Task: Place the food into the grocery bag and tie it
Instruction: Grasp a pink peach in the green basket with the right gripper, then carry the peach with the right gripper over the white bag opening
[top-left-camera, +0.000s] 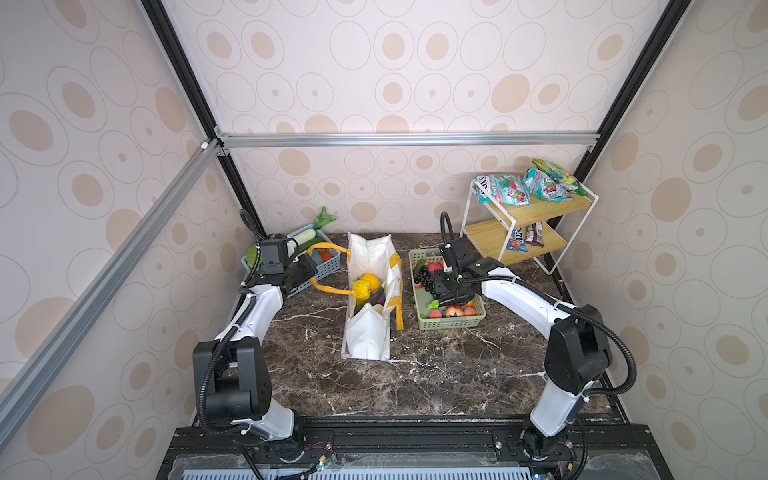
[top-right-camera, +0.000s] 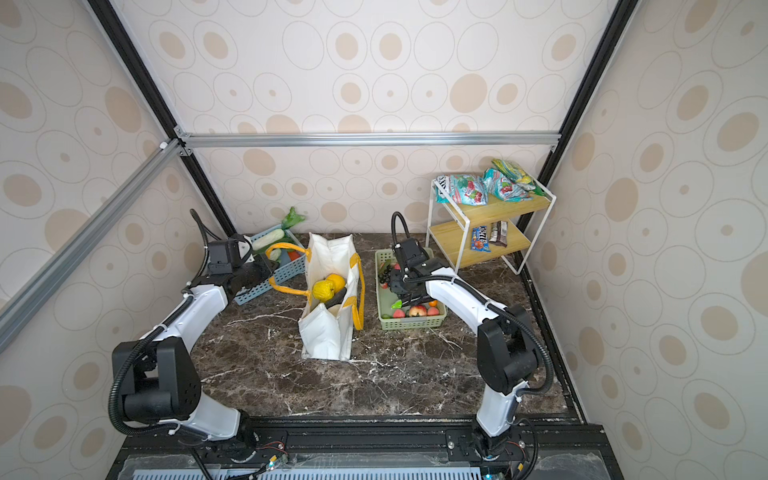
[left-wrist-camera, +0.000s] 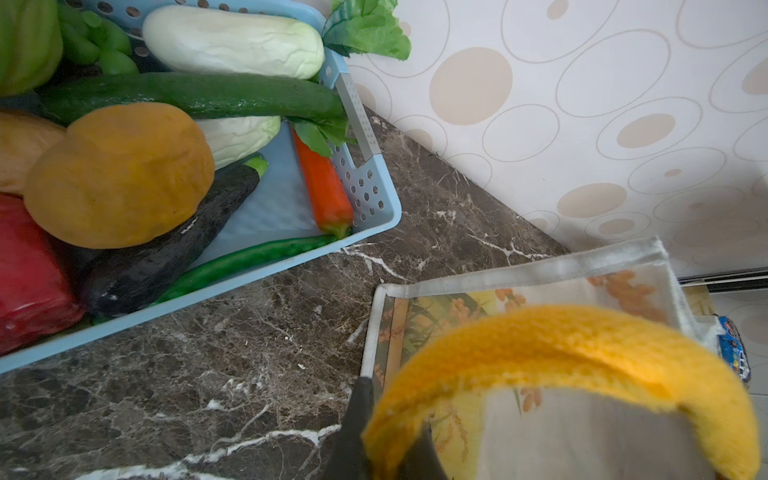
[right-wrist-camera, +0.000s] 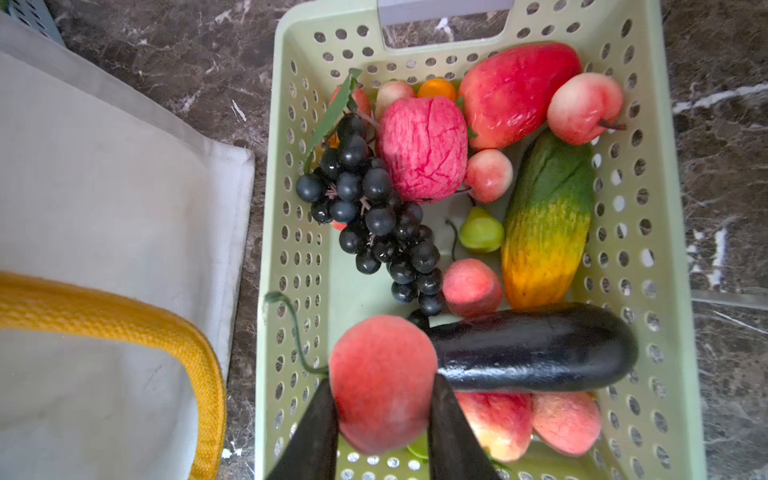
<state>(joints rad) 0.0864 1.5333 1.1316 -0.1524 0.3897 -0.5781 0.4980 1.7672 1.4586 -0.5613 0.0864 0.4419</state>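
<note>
In both top views, the grocery bag (top-left-camera: 368, 336) (top-right-camera: 326, 336) is seen standing open at mid-worktop (top-left-camera: 436, 374), nearer the far edge, with a yellow fruit (top-left-camera: 361, 289) and an orange (top-left-camera: 372, 279) inside. In the left wrist view, the bag's handle (left-wrist-camera: 561, 336) is pinched between the tightly pressed fingers (left-wrist-camera: 357, 428) of the left gripper (left-wrist-camera: 390, 449), near the blue basket (left-wrist-camera: 370, 183). In the right wrist view, a peach (right-wrist-camera: 380, 365) is clamped between the fingers (right-wrist-camera: 451, 428) of the right gripper (right-wrist-camera: 382, 415) over the green basket (right-wrist-camera: 648, 187), just beside the bag.
</note>
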